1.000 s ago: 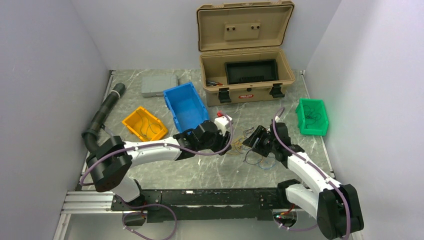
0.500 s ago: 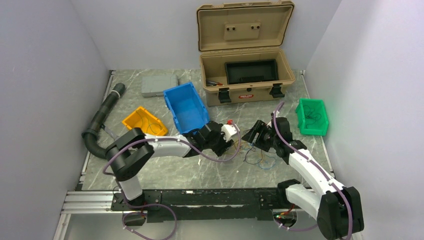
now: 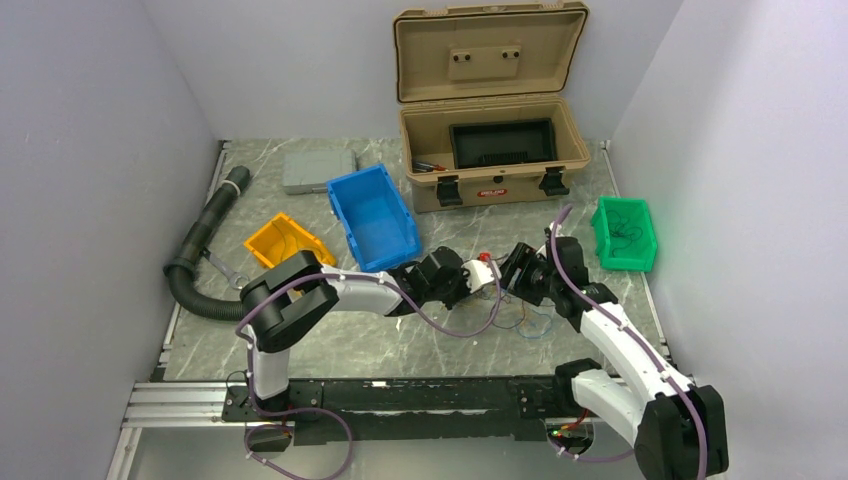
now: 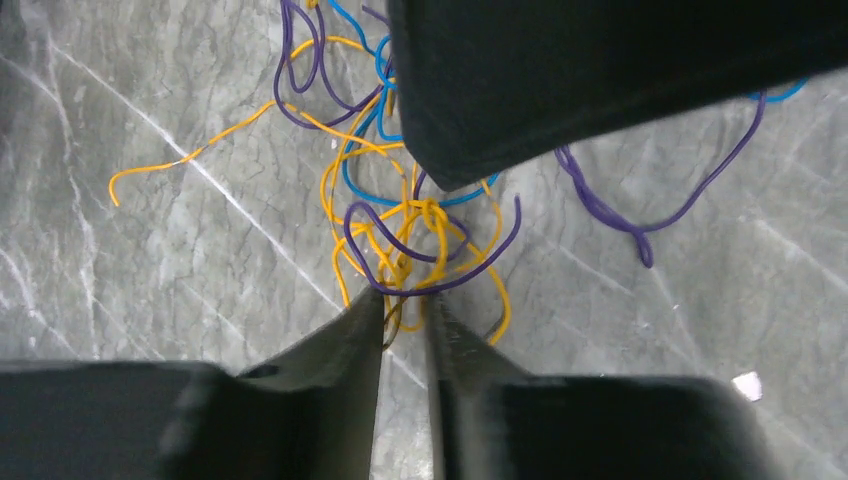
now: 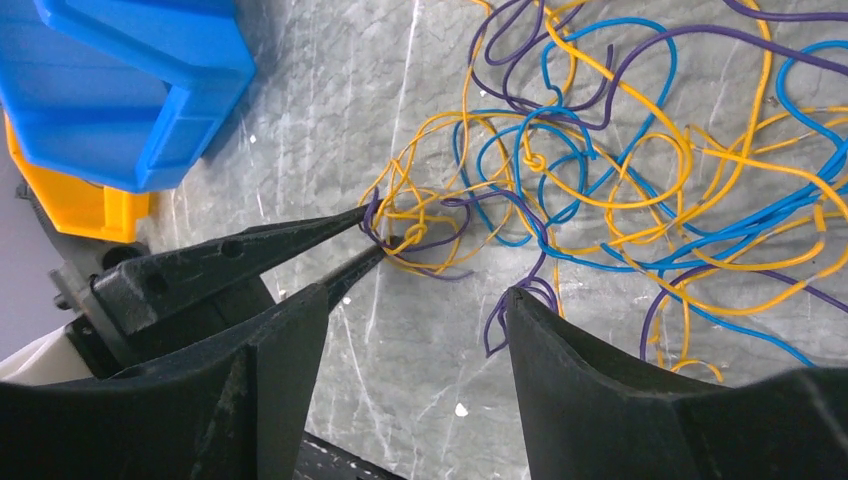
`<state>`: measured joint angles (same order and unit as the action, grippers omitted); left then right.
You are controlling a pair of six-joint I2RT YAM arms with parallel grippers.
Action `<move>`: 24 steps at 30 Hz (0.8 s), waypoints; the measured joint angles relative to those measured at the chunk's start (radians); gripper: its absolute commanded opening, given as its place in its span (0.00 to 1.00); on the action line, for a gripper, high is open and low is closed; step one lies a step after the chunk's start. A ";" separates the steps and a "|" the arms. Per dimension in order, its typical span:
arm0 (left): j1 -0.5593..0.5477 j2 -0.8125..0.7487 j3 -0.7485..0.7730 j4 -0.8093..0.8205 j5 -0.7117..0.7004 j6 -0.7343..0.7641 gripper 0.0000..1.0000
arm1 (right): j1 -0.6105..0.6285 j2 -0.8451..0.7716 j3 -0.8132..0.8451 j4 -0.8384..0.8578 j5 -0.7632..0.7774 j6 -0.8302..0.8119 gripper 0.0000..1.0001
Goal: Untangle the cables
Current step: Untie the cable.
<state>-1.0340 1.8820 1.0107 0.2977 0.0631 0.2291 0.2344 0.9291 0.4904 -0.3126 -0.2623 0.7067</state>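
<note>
A tan hard case (image 3: 490, 160) stands at the far side of the marbled grey tabletop (image 3: 400, 345), its lid raised upright. A black tray (image 3: 502, 143) fills most of its inside, and a few small items, too small to name, lie in the narrow space left of the tray. A blue bin (image 3: 372, 215) sits in front of the case's left corner, with a yellow bin (image 3: 280, 240) to its left. A flat grey box (image 3: 318, 169) lies behind the blue bin. A green bin (image 3: 623, 233) rests near the right wall. A black corrugated hose (image 3: 200, 250) runs along the left edge, curling at its near end. An aluminium rail (image 3: 180, 405) borders the near side.
</note>
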 measured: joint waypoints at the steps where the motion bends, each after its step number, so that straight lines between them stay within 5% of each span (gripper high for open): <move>1: 0.001 0.001 0.000 0.006 0.005 -0.003 0.04 | 0.000 0.000 -0.003 0.002 0.002 0.004 0.67; 18: -0.002 -0.205 -0.201 0.088 0.090 -0.125 0.00 | 0.050 0.121 -0.065 0.068 0.050 0.038 0.67; 24: -0.004 -0.219 -0.220 0.094 0.098 -0.140 0.00 | 0.126 0.182 -0.056 0.099 0.098 0.066 0.53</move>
<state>-1.0382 1.6630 0.7902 0.3920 0.1612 0.0887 0.3607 1.1107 0.4343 -0.2134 -0.1646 0.7723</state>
